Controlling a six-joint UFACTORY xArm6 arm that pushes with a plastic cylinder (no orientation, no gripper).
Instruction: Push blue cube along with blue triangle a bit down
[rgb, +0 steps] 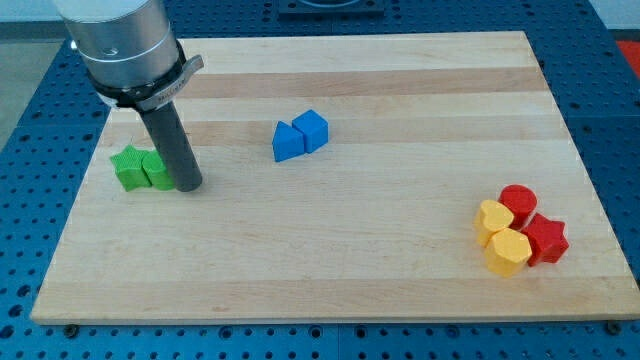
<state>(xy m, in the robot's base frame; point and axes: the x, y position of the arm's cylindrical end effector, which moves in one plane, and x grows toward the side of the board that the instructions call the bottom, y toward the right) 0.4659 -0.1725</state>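
Note:
The blue cube (312, 129) sits on the wooden board near the middle, toward the view's top. The blue triangle (288, 142) touches its left lower side. My tip (188, 186) rests on the board at the view's left, well to the left of and a little below both blue blocks. It stands right against the right side of the green blocks.
Two green blocks (140, 168) lie together at the left, touching my rod. At the lower right are a red cylinder (518, 202), a red star (547, 239) and two yellow blocks (502, 238) clustered close. The board edge (330, 320) runs along the bottom.

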